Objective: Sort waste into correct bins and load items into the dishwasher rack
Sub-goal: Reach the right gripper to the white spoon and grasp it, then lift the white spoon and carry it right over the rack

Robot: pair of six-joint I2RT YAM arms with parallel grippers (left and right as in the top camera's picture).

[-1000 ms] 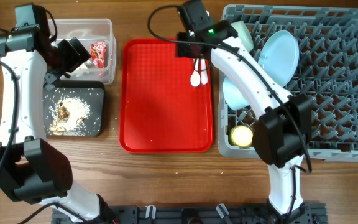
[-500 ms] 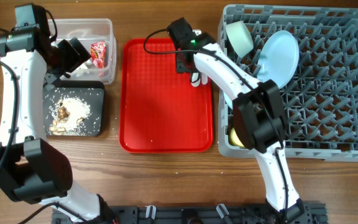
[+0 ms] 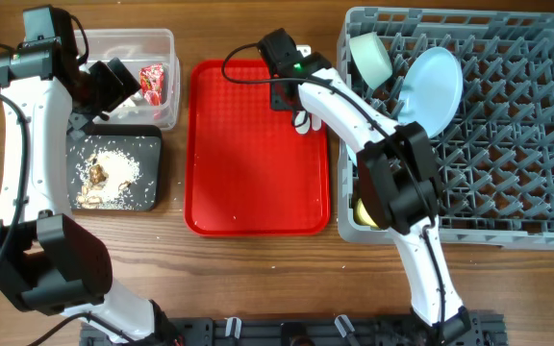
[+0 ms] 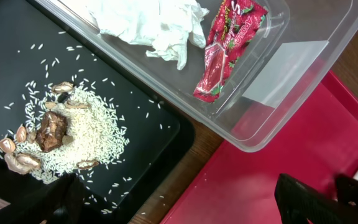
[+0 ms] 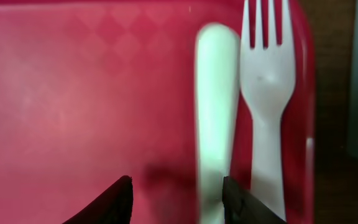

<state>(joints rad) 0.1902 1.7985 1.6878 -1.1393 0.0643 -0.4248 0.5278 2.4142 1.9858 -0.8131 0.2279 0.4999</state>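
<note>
A wooden desk [image 3: 258, 279] is seen carrying everything. At its right the grey dishwasher rack [image 3: 527, 173] is set, with a light blue plate [image 3: 436, 82] and a light blue bowl [image 3: 368, 56] stood on edge among its pegs. A red tray [image 3: 248, 163] is placed in the middle, and a clear tub [image 3: 166, 43] and a black tray [image 3: 150, 144] at the left. The left pincer [image 4: 179, 208] is held wide apart and empty over them. The right pincer [image 5: 176, 193] is lowered over the red tray, fingers apart; the white spoon [image 5: 216, 112] seems, in the blurred view, to be touched by one finger, and the white fork [image 5: 266, 74] is laid just beside it. A crumpled napkin [image 4: 154, 22] and a red wrapper [image 4: 225, 46] are found in the tub, rice [image 4: 79, 130] and brown scraps [image 4: 51, 124] on the black tray.
</note>
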